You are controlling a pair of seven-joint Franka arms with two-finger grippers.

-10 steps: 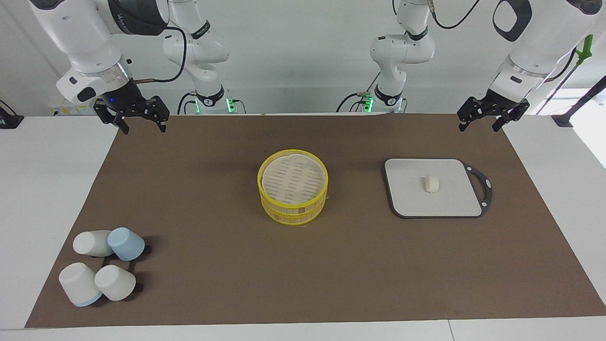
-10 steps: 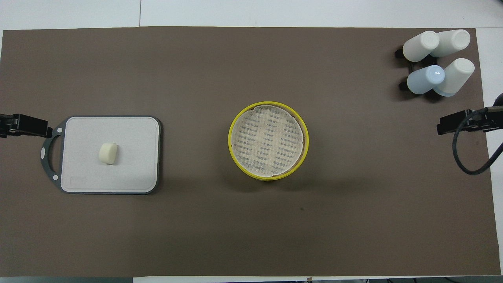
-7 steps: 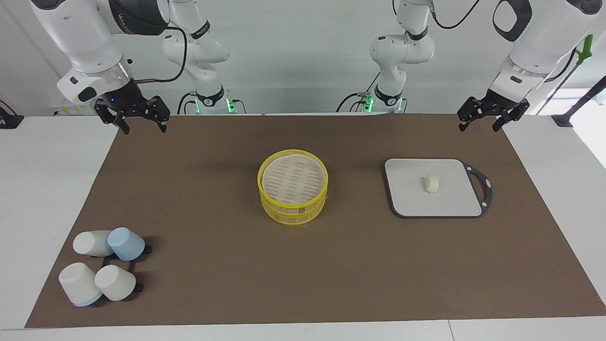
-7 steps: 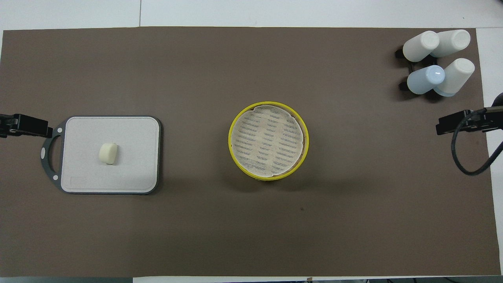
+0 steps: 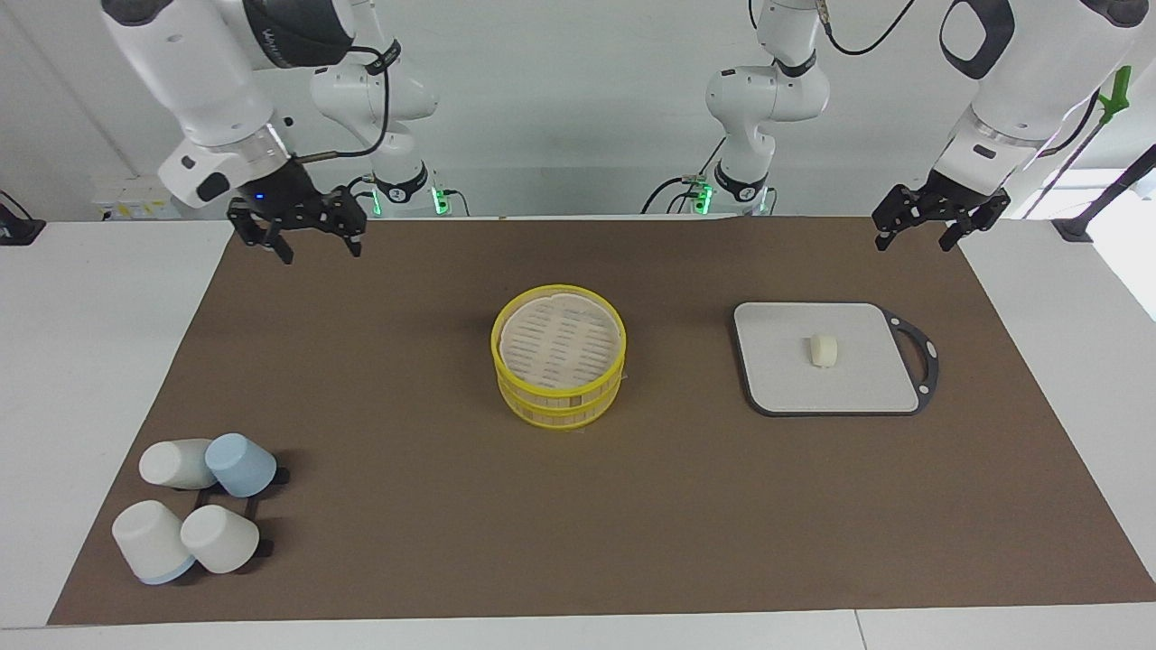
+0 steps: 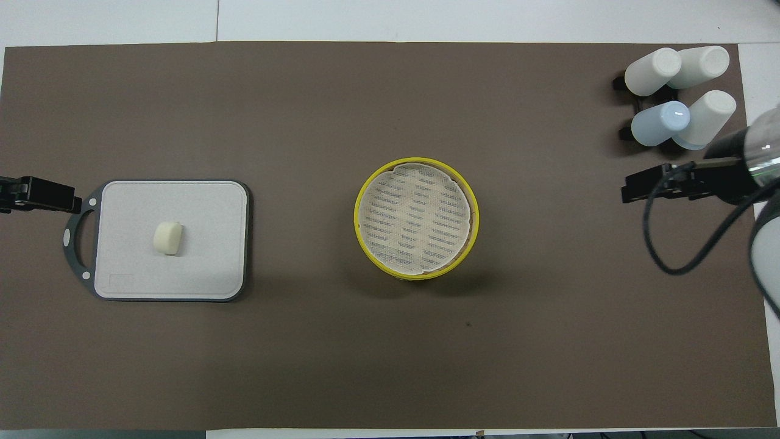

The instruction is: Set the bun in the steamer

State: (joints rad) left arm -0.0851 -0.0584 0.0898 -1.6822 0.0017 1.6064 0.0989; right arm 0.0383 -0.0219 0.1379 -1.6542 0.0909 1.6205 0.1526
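Observation:
The bun (image 5: 823,350) is a small cream lump lying on the grey board (image 5: 777,379) toward the left arm's end of the table; it also shows in the overhead view (image 6: 167,238). The steamer (image 5: 559,367) stands at the middle of the brown mat in two stacked yellow-rimmed layers. The top layer is slatted with a pale liner (image 6: 417,216). My right gripper (image 5: 321,250) is open and empty, up over the mat at the right arm's end (image 6: 634,188). My left gripper (image 5: 913,242) is open and empty, raised over the mat's end by the board's handle (image 6: 42,194).
Several white and blue cups (image 5: 194,510) lie on a black rack toward the right arm's end, farther from the robots than the steamer (image 6: 676,94). The board's dark handle (image 5: 923,354) points toward the left arm's end. The brown mat (image 5: 406,506) covers most of the table.
My right gripper has moved from the mat's edge in over the mat, toward the middle of the table. The left gripper, bun and steamer have not moved.

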